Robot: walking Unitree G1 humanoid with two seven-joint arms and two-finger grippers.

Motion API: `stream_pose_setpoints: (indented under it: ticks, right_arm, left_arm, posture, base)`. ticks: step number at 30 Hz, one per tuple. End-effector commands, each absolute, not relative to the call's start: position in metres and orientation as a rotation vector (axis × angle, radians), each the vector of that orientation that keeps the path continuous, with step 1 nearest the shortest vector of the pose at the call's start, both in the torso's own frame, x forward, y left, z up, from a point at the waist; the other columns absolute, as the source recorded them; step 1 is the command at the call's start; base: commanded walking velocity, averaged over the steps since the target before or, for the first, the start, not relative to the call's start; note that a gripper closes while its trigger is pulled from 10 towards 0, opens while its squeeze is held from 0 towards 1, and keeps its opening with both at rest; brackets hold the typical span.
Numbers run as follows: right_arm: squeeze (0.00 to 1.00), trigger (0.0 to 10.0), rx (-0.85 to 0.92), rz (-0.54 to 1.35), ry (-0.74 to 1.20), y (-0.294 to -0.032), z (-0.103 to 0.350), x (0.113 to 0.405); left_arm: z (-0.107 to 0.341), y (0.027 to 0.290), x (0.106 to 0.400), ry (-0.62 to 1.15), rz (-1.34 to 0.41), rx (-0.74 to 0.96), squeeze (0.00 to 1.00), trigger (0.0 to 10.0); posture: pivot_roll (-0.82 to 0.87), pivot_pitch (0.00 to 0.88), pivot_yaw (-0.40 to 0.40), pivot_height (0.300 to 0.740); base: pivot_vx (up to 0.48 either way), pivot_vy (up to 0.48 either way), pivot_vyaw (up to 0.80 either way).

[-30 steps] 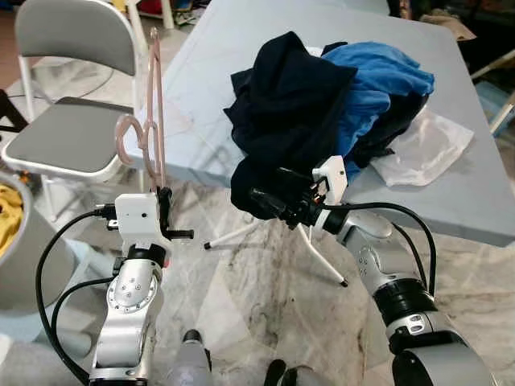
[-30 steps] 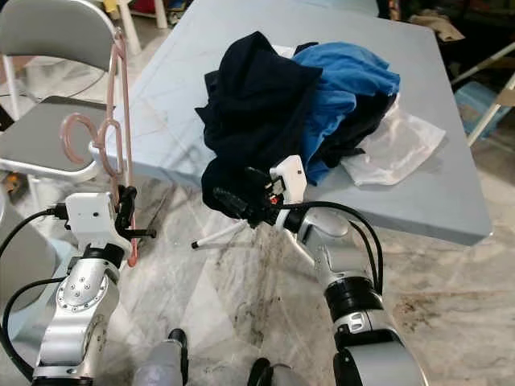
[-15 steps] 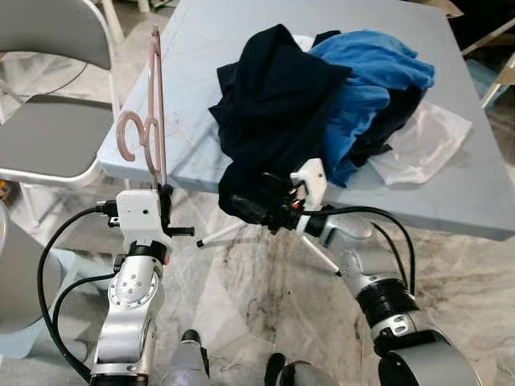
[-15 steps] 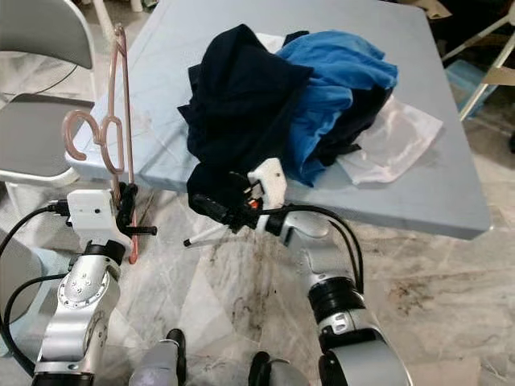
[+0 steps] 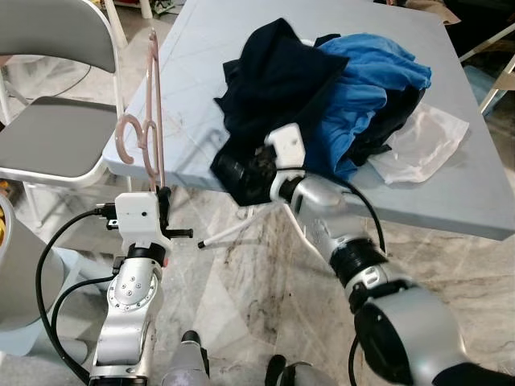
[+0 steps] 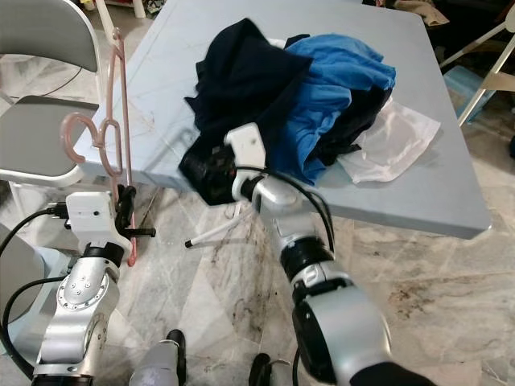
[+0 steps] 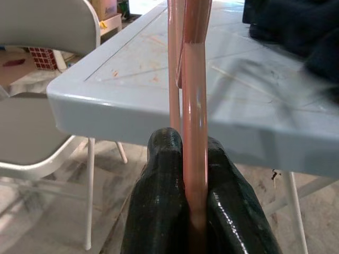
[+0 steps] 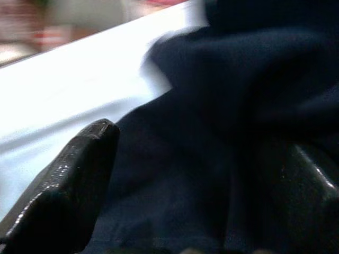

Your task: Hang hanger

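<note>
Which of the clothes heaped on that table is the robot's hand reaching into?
The dark navy garment at the pile's near-left edge. The right gripper has its open fingers against it; the bright blue one lies further right.

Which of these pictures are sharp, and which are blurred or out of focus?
Left eye view: sharp; the pink hanger and the clothes pile show clear edges. Left wrist view: hanger and fingers close and sharp, the dark cloth at the far corner smeared. Right wrist view: blurred except for the fairly sharp fingers against dark navy cloth.
</note>
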State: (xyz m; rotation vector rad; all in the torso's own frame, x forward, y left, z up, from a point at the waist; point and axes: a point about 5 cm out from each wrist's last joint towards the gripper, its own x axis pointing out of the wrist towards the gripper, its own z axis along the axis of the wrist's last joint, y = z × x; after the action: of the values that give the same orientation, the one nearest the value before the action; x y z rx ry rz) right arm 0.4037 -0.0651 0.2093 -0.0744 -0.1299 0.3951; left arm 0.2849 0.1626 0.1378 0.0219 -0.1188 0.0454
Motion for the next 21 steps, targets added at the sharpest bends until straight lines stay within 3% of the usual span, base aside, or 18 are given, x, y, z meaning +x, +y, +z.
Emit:
stream_pose_setpoints:
  ticks: [1,2,7,11,13,14,15,17,21]
  right_arm:
    - [0.00,10.0,-0.121,0.131,-0.193,-0.100,0.227,0.413]
    - [0.00,10.0,-0.136,0.013,-0.206,-0.118,0.235,0.416]
    - [0.00,10.0,-0.119,-0.172,-0.242,-0.157,0.254,0.419]
    - [0.00,10.0,-0.087,-0.146,-0.262,-0.170,0.262,0.420]
    - [0.00,10.0,-0.045,-0.042,-0.267,-0.164,0.262,0.420]
    - [0.00,10.0,-0.035,0.155,-0.228,-0.148,0.251,0.420]
    - [0.00,10.0,-0.036,0.237,-0.207,-0.141,0.246,0.419]
    - [0.00,10.0,-0.089,0.479,-0.177,-0.126,0.230,0.411]
    - [0.00,10.0,-0.182,0.782,-0.173,-0.116,0.210,0.392]
  left_arm:
    - [0.138,0.163,0.281,-0.123,0.049,0.029,0.00,10.0]
    - [0.138,0.163,0.281,-0.123,0.053,0.029,0.00,10.0]
    - [0.137,0.166,0.280,-0.122,0.069,0.031,0.00,10.0]
    - [0.137,0.166,0.280,-0.120,0.070,0.032,0.00,10.0]
    - [0.137,0.165,0.280,-0.119,0.067,0.033,0.00,10.0]
    - [0.137,0.164,0.281,-0.119,0.064,0.032,0.00,10.0]
    - [0.137,0.164,0.281,-0.119,0.063,0.032,0.00,10.0]
    - [0.137,0.164,0.282,-0.118,0.060,0.031,0.00,10.0]
    - [0.136,0.163,0.283,-0.115,0.053,0.031,0.00,10.0]
  posture:
    - [0.30,0.223,-0.090,0.740]
    - [0.30,0.223,-0.092,0.740]
    - [0.30,0.225,-0.093,0.740]
    - [0.30,0.226,-0.090,0.740]
    - [0.30,0.227,-0.087,0.740]
    - [0.29,0.227,-0.086,0.740]
    - [0.29,0.227,-0.086,0.740]
    - [0.28,0.228,-0.080,0.740]
    - [0.27,0.227,-0.077,0.740]
  base:
    - [0.000,0.000,0.00]
    - [0.000,0.000,0.00]
    - [0.000,0.000,0.00]
    - [0.000,0.000,0.00]
    - [0.000,0.000,0.00]
    - [0.000,0.000,0.00]
    - [0.000,0.000,0.00]
    - [0.000,0.000,0.00]
    - [0.000,0.000,0.00]
